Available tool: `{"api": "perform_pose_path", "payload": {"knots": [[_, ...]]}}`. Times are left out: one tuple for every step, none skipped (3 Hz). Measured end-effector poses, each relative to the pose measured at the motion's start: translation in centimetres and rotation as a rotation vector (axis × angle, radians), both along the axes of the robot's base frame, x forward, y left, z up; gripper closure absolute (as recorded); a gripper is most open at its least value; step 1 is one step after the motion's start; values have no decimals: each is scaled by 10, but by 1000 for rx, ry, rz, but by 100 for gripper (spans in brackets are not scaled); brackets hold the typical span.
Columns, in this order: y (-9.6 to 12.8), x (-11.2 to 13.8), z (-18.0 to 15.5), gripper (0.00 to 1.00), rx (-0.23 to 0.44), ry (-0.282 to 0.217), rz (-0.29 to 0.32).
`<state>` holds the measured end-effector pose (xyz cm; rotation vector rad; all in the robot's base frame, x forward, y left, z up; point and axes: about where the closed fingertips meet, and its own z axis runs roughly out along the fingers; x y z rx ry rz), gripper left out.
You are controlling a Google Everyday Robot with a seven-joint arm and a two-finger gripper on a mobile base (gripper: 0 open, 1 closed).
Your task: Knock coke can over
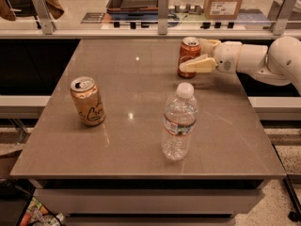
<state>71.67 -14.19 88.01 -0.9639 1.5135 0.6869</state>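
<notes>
The coke can [188, 54], red-orange with a silver top, stands upright at the far right of the brown table [141, 112]. My gripper [200, 54] comes in from the right on a white arm. Its jaws are open around the can: the near cream finger [197, 65] lies across the can's front, and the far finger shows behind the can's right side. The can is not tipped.
A tan-gold can [87, 100] stands upright at the left of the table. A clear plastic water bottle [179, 122] with a white cap stands near the middle front. A glass rail with metal posts [162, 6] runs along the far edge.
</notes>
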Motion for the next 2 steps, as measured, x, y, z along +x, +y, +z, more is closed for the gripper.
{"api": "perform_pose_path", "payload": {"knots": [[3,0,0,42,-2,2,5],[6,0,0,65,-1,2,10]]}}
